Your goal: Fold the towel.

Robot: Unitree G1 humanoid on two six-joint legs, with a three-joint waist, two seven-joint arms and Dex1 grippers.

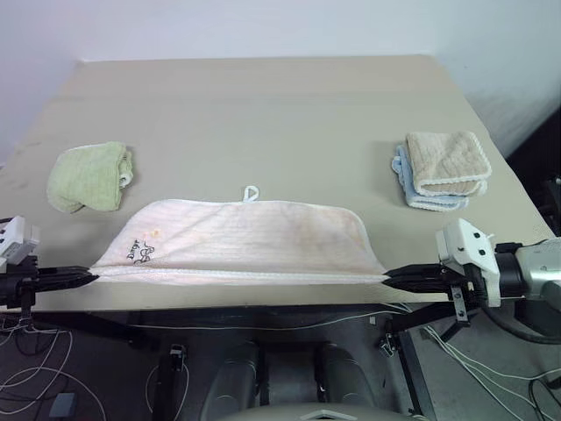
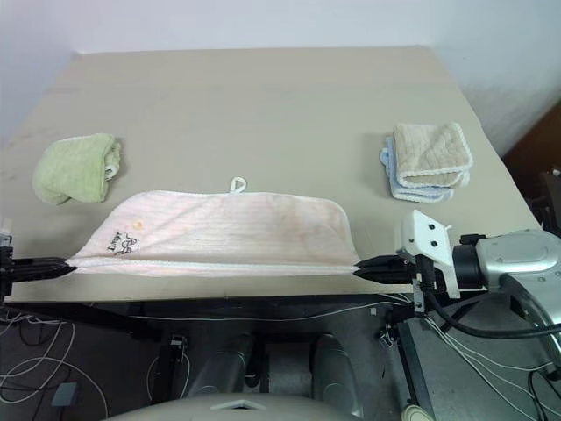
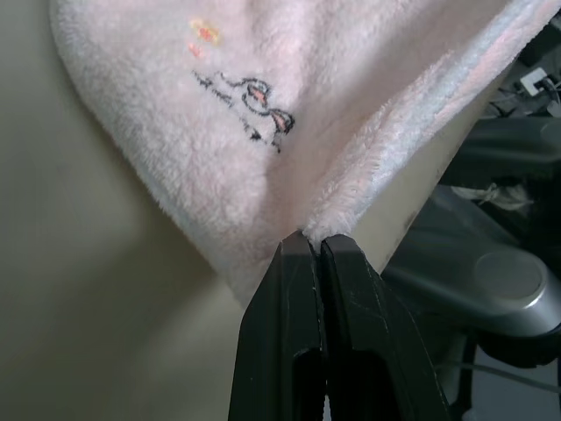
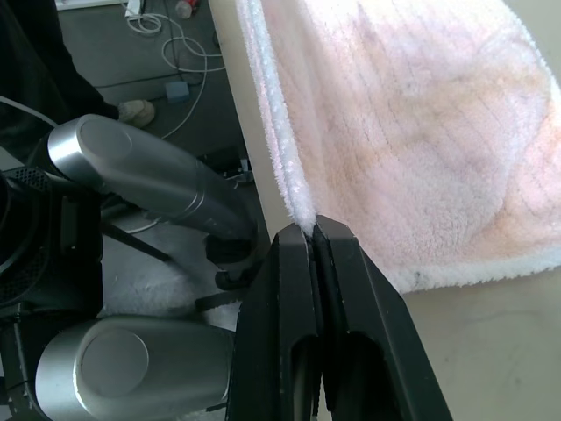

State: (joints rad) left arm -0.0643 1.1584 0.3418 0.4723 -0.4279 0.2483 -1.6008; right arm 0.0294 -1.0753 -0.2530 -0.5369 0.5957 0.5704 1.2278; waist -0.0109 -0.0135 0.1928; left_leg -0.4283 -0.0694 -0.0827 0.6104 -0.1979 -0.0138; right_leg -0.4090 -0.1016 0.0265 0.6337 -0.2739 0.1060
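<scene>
While the towel (image 1: 241, 241) lies spread out at the near edge of the desk (image 1: 263, 105), each hand pinches one end of its near hem: the left hand (image 1: 88, 279) is clamped on the corner beside the black handwritten marks (image 1: 140, 252), and the right hand (image 1: 390, 279) is clamped on the opposite corner. Both pairs of black fingers are pressed fully together on the cloth, as the wrist views confirm. The hem runs taut between them, just at the desk's front edge, and the rest of the cloth slopes back onto the desk, with the white loop tab (image 1: 251, 193) at the far edge. A light green towel (image 1: 90, 177) sits well apart on the robot's left; a beige towel (image 1: 447, 162) stacked on a blue one (image 1: 419, 197) sits well apart on its right.

Judged from this layout, the first lengthwise fold is being started. The next move probably calls for carrying both corners evenly over to the far edge, so that the edges align, before letting go.
</scene>
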